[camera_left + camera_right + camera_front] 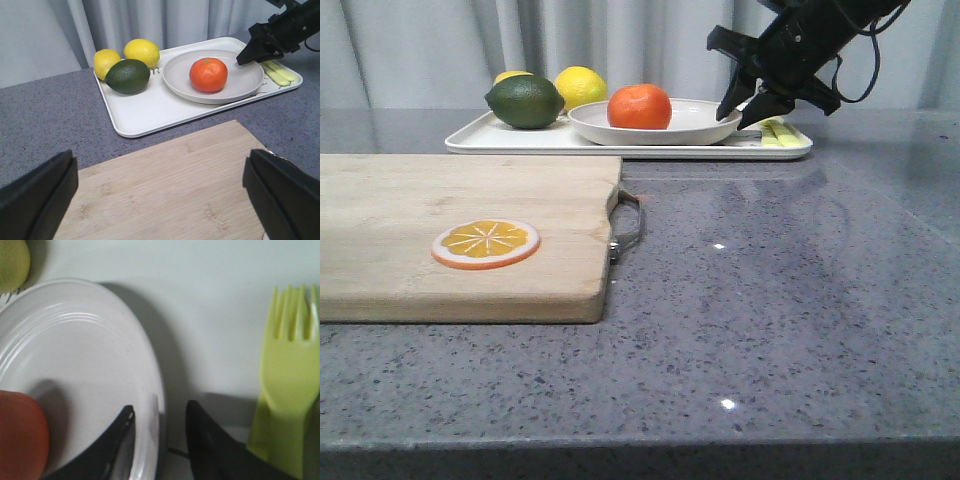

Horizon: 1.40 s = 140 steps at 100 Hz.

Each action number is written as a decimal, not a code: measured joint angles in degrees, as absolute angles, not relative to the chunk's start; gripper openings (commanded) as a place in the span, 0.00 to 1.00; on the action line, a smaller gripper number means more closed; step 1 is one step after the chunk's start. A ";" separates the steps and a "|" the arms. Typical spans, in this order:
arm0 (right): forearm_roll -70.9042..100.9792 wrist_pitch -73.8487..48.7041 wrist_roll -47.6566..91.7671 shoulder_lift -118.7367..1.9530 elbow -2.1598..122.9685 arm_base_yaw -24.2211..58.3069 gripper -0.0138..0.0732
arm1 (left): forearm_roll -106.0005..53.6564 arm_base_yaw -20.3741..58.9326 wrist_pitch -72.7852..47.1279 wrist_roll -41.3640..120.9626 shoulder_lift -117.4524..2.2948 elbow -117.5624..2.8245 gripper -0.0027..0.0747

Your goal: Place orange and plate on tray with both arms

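Note:
The orange [640, 106] sits in the off-white plate [695, 125], which stands on the white tray [520, 140] at the back of the table. My right gripper [735, 118] is at the plate's right rim. In the right wrist view its jaws [161, 407] straddle the rim of the plate [90, 350], one finger inside and one outside with a gap, so it is open; the orange [20, 435] shows at the edge. My left gripper [159, 165] is wide open and empty above the cutting board, looking at the orange [208, 74], the plate [175, 80] and the tray [150, 110].
A dark green avocado [525, 101] and two lemons [580, 85] share the tray's left part. A yellow-green fork [778, 132] lies on its right end. The wooden cutting board [460, 200] with an orange slice [486, 243] fills the front left.

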State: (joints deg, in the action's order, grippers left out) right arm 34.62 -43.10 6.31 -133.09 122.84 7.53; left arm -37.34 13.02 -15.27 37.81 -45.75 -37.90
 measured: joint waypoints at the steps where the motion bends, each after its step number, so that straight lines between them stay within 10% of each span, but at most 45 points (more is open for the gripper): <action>1: 34.62 -42.99 6.31 -133.09 122.84 7.53 0.61 | -37.34 13.02 -15.27 37.81 -45.75 -37.90 0.86; 91: 26.80 -46.21 14.63 -106.65 124.82 5.72 0.64 | -37.34 13.02 -15.27 37.81 -45.75 -37.90 0.86; 140: 26.80 -31.68 23.95 -72.97 80.02 5.72 0.64 | -37.34 13.02 -15.27 37.81 -45.24 -37.90 0.86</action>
State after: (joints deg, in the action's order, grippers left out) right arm 26.80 -31.68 23.95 -72.97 80.02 5.72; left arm -37.34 13.02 -15.27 37.81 -45.24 -37.90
